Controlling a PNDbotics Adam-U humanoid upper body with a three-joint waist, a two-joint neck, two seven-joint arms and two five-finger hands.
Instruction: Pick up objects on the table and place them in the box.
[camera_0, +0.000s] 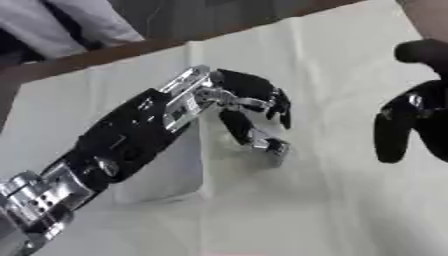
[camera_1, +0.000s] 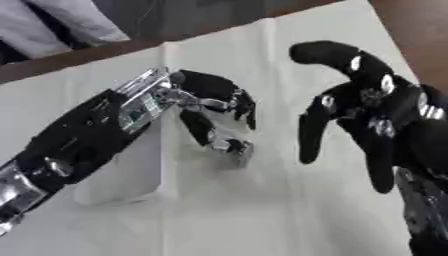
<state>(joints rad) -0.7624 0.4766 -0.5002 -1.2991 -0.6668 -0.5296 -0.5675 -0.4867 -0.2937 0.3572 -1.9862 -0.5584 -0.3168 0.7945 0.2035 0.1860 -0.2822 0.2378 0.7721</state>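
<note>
Left robot hand (camera_0: 249, 107) — fingers curled — over box (camera_0: 171, 170).

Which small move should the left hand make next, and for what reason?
Probably it should close its fingers on the small clear object beside the white box. The left hand hangs above the box's right edge, its fingers curled, and I cannot tell if they hold anything. A small clear object shows on the white cloth. The right hand is raised and open at the right.

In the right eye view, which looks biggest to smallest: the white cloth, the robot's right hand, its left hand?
1. White cloth, filling most of the view.
2. Right hand, though it is probably nearer the camera.
3. Left hand, fingers curled.
</note>
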